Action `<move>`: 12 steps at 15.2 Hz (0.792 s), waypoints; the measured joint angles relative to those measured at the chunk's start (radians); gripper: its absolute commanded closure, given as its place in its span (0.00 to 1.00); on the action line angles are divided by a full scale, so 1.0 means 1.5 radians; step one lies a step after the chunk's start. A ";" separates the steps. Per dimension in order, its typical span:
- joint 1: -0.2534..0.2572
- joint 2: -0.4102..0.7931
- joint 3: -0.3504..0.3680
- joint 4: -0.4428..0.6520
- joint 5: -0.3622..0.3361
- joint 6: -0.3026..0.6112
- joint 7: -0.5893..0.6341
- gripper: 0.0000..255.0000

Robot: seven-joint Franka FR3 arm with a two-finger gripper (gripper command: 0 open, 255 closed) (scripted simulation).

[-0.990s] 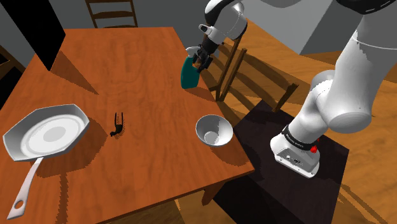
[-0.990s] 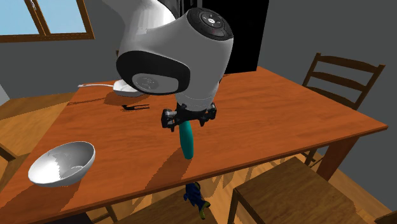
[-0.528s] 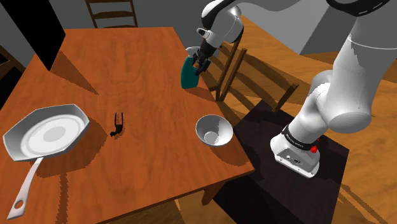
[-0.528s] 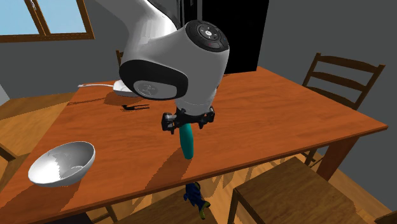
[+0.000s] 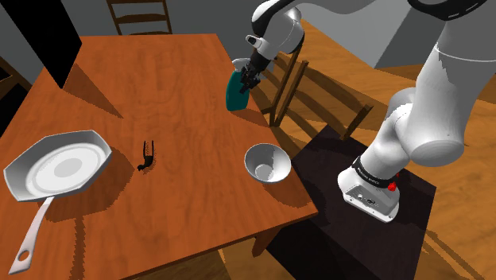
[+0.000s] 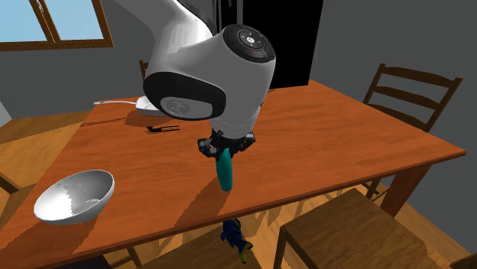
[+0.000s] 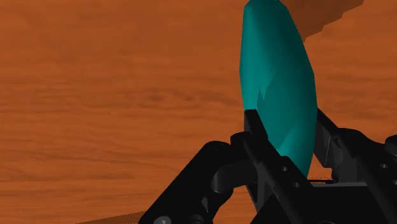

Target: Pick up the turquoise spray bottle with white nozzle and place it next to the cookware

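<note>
Turquoise spray bottle [image 5: 235,94], at the shoulder view's 12 o'clock, is clasped near its top by the gripper [image 5: 247,79]; so high a pinch could let it swing loose toward the 9 o'clock frying pan [image 5: 60,169].

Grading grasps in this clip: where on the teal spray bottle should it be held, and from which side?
Grip the upper body just under the white nozzle, coming from above. The spray bottle stands upright and its body is thin one way, so the claw can close across the flat faces, as it does here.
</note>
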 measured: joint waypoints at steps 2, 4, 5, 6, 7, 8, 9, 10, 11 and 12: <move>0.000 0.000 0.000 0.000 0.000 0.000 0.000 1.00; 0.000 0.000 0.000 0.000 0.000 0.000 0.000 1.00; 0.000 0.000 0.000 0.000 0.000 0.000 0.000 1.00; 0.001 -0.003 -0.001 0.000 -0.004 -0.001 0.004 1.00; 0.002 -0.009 -0.003 0.000 -0.011 -0.003 0.010 1.00; 0.004 -0.016 -0.006 0.000 -0.021 -0.006 0.018 1.00; 0.006 -0.023 -0.007 0.000 -0.030 -0.008 0.029 1.00; 0.007 -0.030 -0.010 0.001 -0.041 -0.013 0.037 1.00; 0.008 -0.036 -0.012 0.003 -0.050 -0.016 0.046 1.00; 0.010 -0.043 -0.014 0.002 -0.059 -0.019 0.054 1.00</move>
